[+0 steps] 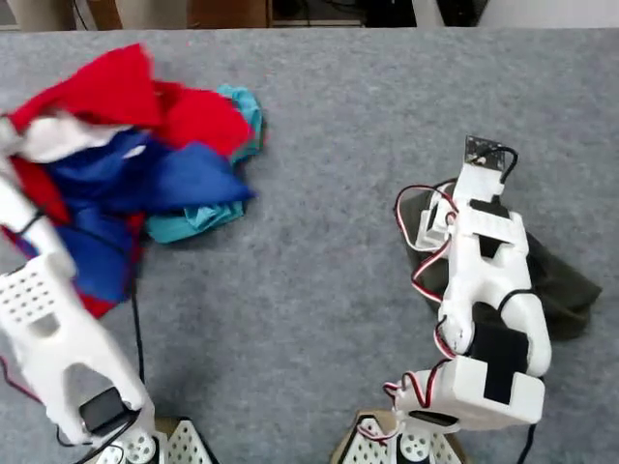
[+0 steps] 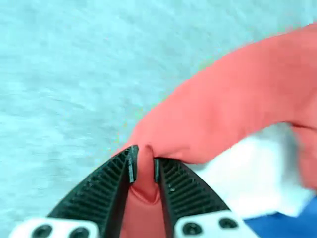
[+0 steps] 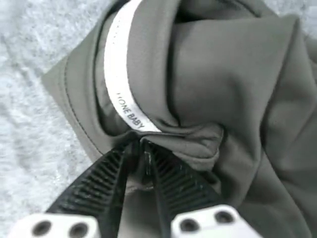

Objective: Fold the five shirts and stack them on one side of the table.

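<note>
Your left end effector (image 2: 143, 167) is clamped on a fold of the red shirt (image 2: 233, 99) at the pile (image 1: 155, 179), table (image 1: 338, 116) left. Your right end effector (image 3: 142, 157) is pinched tight on the olive shirt (image 3: 237, 79) near its collar. The cloth looks limp, light and likely to bunch, so grab hems or shoulder seams.

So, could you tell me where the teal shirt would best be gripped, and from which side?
Probably the bunched near edge of the teal shirt, which pokes out from under the blue shirt onto the table. Come in from the table's middle, where that side is open; the rest lies mostly under the blue shirt and the red shirt.
</note>
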Robot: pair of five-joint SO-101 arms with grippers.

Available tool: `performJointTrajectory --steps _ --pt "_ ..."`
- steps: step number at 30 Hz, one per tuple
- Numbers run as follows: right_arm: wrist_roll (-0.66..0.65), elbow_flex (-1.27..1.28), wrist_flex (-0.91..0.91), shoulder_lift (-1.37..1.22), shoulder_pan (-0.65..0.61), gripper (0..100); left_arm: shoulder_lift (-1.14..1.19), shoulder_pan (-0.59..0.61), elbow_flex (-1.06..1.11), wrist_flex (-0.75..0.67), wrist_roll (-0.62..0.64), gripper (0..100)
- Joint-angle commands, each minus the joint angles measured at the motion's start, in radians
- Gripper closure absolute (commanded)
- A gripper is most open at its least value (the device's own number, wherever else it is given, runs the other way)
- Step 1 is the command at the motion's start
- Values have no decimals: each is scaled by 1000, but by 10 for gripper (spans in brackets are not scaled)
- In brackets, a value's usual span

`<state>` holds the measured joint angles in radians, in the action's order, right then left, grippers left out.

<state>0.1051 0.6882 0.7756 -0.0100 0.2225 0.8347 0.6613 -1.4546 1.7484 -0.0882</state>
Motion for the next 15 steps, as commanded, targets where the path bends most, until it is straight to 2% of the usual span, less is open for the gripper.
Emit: performJointTrajectory --steps 1,3,7,11,15 --pt "-9 1 -21 4 -39 996 -174 66 -52 12 -3 982" --pt "-9 -5 -17 -8 -39 996 -240 64 -52 12 -2 982" --pt "-9 -13 -14 -16 -39 996 -394 -29 -43 11 -2 981" --pt "-9 -15 -14 -16 -39 996 -446 -221 31 11 -2 981" --pt "-9 -15 -14 -16 -39 996 -395 -417 230 8 -2 979"
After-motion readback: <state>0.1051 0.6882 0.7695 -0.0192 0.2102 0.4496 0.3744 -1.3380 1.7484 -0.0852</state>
